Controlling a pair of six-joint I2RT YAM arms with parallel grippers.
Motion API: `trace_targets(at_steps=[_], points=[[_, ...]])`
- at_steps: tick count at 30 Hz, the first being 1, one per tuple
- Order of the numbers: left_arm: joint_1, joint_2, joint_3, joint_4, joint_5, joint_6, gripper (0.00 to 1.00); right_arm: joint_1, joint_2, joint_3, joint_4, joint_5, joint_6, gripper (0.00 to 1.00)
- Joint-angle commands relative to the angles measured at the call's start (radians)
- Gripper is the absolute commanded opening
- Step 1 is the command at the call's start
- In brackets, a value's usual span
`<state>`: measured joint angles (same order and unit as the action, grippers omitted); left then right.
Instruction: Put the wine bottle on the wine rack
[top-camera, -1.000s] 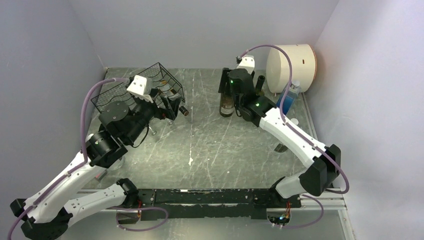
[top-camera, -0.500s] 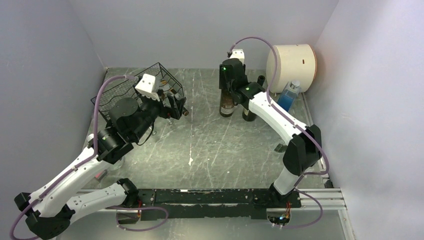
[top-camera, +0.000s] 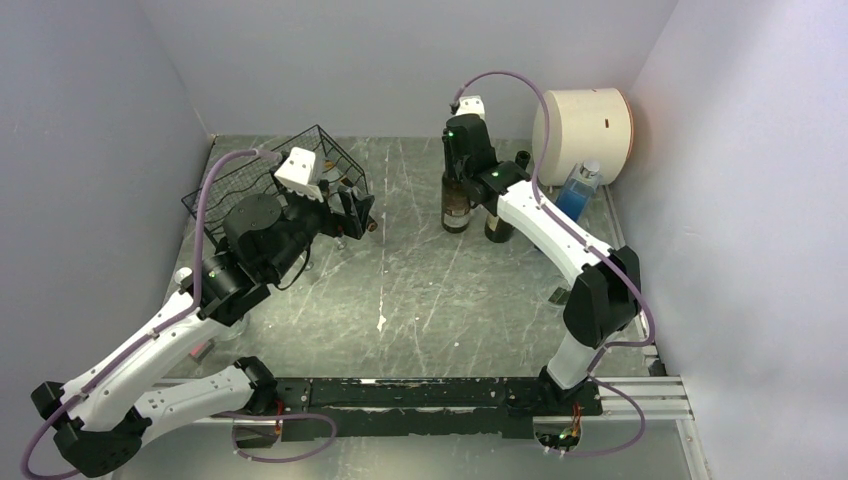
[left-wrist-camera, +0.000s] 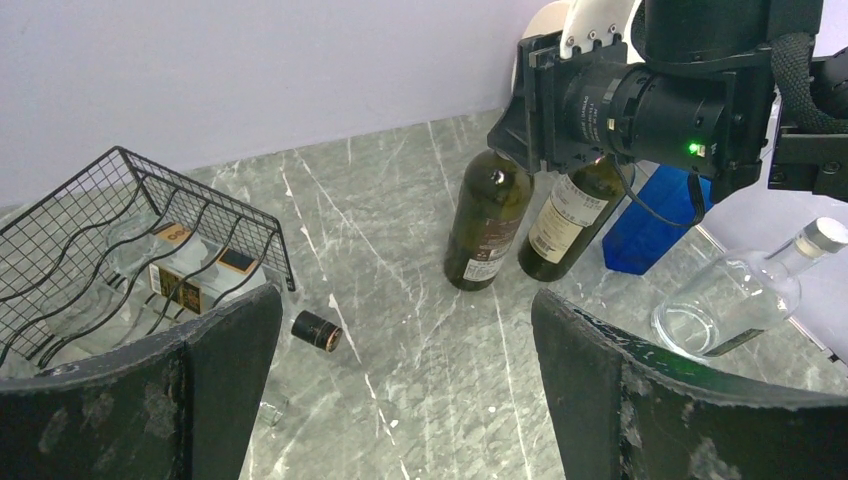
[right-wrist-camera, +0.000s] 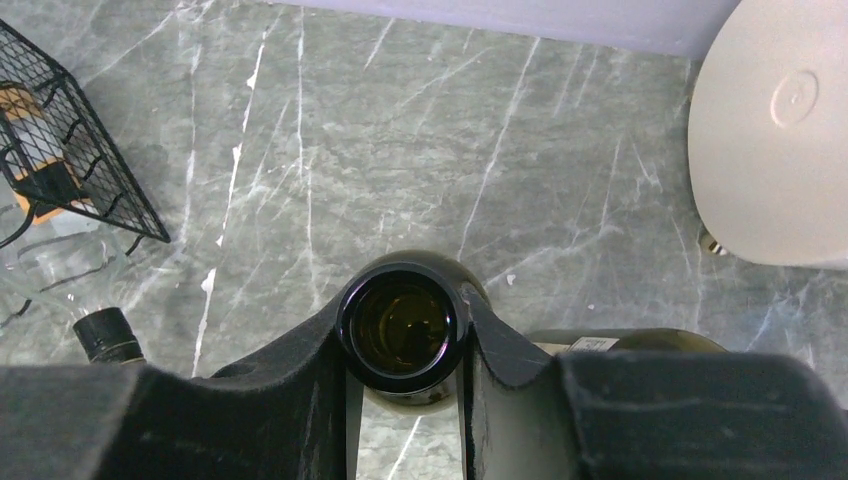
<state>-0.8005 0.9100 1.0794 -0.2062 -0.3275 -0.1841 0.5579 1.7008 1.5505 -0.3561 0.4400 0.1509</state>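
Right gripper (right-wrist-camera: 405, 335) clamped on wine bottle (left-wrist-camera: 487, 225) neck, left gripper (left-wrist-camera: 400, 330) spread wide; lift could topple neighbouring bottle (left-wrist-camera: 565, 225).

Dark brown wine bottle (top-camera: 455, 207) stands upright, uncorked, well right of black wedge-shaped wire wine rack (top-camera: 330, 155).

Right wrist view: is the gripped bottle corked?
No, the wine bottle has an open, hollow mouth where the right gripper clamps its neck.
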Motion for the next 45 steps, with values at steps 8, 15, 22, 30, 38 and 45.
trace_targets(at_steps=[8, 15, 22, 30, 38, 45], points=[[-0.003, 0.045, 0.001, 0.007, 0.059, -0.019, 0.99, -0.006, -0.167, -0.092, 0.015, -0.180, -0.047, 0.00], [-0.003, 0.093, -0.145, 0.169, 0.183, -0.021, 0.99, -0.005, -0.330, -0.231, 0.016, -0.353, -0.016, 0.00], [-0.003, 0.217, -0.364, 0.483, 0.518, 0.046, 0.99, -0.006, -0.490, -0.338, 0.073, -0.537, 0.027, 0.00], [-0.003, 0.349, -0.468, 0.752, 0.610, 0.096, 0.99, -0.006, -0.557, -0.357, 0.105, -0.690, 0.039, 0.00], [-0.003, 0.418, -0.489, 0.809, 0.665, 0.206, 0.96, -0.005, -0.590, -0.345, 0.118, -0.818, 0.058, 0.00], [-0.003, 0.420, -0.542, 0.913, 0.702, 0.191, 0.86, -0.005, -0.609, -0.370, 0.159, -0.866, 0.083, 0.00]])
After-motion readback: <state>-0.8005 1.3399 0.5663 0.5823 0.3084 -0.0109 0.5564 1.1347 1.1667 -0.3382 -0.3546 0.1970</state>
